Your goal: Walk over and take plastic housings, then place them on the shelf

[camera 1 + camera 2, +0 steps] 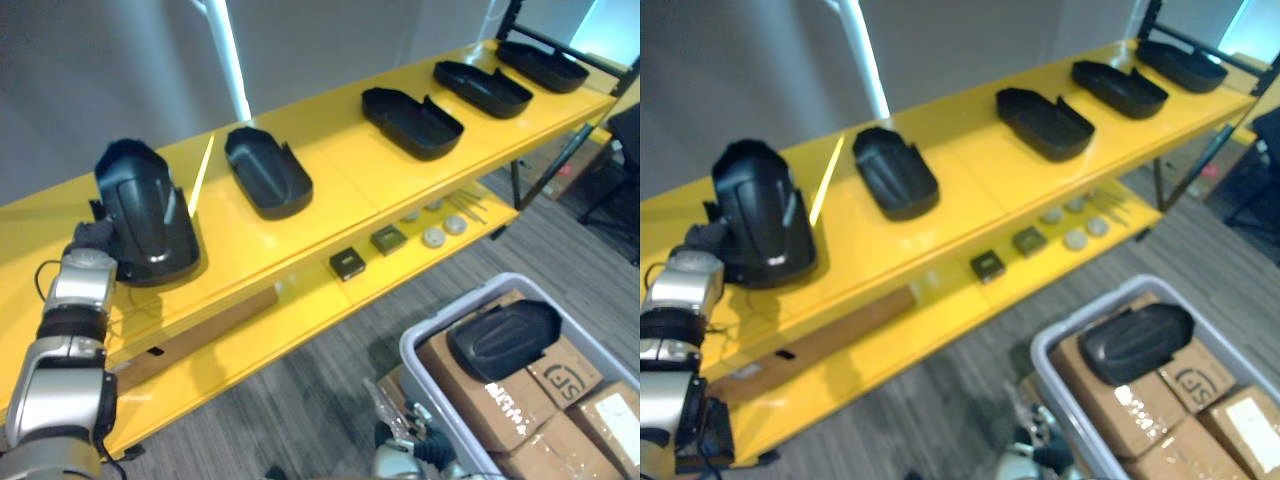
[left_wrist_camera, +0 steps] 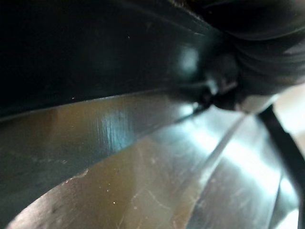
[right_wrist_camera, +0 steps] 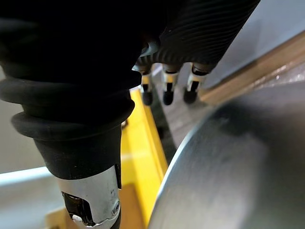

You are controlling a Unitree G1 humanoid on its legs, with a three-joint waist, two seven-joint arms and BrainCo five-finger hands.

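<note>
1. Yellow shelf (image 1: 350, 175) with two boards, running from near left to far right
2. Five black housings in a row along the top board, each well apart from the next
3. Leftmost housing (image 1: 150, 215) domed side up and tilted, lower end on the board, open end raised
4. Second housing (image 1: 268, 172), third housing (image 1: 412, 122), fourth housing (image 1: 482, 88) and fifth housing (image 1: 543, 65) all lying hollow side up on the top board, the fifth at the far right end
5. Left hand (image 1: 92, 238) against the near left edge of the leftmost housing, dark cover just beside the shell; rest of the hand hidden behind it, closed on it
6. In the left wrist view, a glossy dark surface very close, probably that housing's wall, right up against the cover
7. Right hand (image 3: 205, 28) low, away from the shelf; fingers (image 3: 167, 93) straight and relaxed, hanging side by side, holding nothing
8. Grey bin (image 1: 408, 352) on the floor at near right, in front of the shelf, packed with boxes (image 1: 500, 405)
9. Sixth housing (image 1: 503, 338) on top of the boxes, domed side up
10. On the lower board: two dark squares (image 1: 347, 263) side by side, pale round pieces (image 1: 432, 237) just beyond them, and a flat brown strip (image 1: 820, 340) below the leftmost housing
</note>
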